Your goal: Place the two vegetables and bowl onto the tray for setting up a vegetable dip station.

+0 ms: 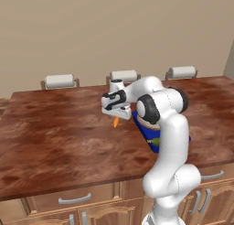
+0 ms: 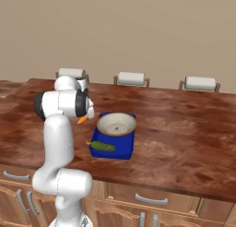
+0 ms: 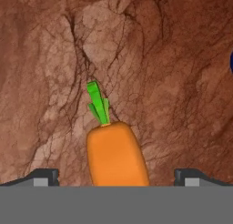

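Between wide jaws, carrot (image 3: 116, 155), poss. untouched

Arm (image 1: 169, 141) bent forward; hand (image 3: 116, 176) open wide.

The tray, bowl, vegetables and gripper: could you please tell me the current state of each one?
Tray: flat on the wooden counter, loaded.
Bowl: upright on the tray's far end.
Cucumber: lying on the tray's near end.
Carrot: off the tray, between the open fingers; a grip can't be confirmed.
Gripper: open, around the carrot.
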{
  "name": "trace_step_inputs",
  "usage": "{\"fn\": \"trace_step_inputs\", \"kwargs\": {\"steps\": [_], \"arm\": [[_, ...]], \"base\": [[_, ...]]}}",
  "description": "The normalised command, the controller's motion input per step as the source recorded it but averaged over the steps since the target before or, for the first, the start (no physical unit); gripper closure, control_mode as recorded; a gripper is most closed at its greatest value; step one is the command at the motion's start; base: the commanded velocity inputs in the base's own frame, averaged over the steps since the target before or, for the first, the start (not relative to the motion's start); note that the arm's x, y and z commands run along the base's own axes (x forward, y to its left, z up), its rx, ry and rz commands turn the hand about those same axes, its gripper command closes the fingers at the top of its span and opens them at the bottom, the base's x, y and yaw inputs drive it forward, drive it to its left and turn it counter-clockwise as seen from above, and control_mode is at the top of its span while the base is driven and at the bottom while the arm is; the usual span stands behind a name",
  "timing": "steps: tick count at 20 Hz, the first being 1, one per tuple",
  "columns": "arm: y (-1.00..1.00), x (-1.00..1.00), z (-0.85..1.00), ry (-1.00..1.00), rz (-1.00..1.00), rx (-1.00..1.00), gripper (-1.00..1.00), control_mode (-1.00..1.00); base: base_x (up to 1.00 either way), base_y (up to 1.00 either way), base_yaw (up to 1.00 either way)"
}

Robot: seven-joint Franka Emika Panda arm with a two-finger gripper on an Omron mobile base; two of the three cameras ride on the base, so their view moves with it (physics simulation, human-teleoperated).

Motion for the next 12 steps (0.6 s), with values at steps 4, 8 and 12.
{"fn": "trace_step_inputs", "kwargs": {"steps": [4,8,12], "arm": [[0.00,0.01,-0.20,0.00,-0.05,0.00,-1.00,-1.00],[0.00,0.02,-0.21,0.02,-0.04,0.00,1.00,-1.00],[0.00,0.00,-0.08,0.00,-0.02,0.00,1.00,-1.00]], "base": [[0.00,0.00,0.00],[0.00,0.00,0.00],[0.00,0.00,0.00]]}}
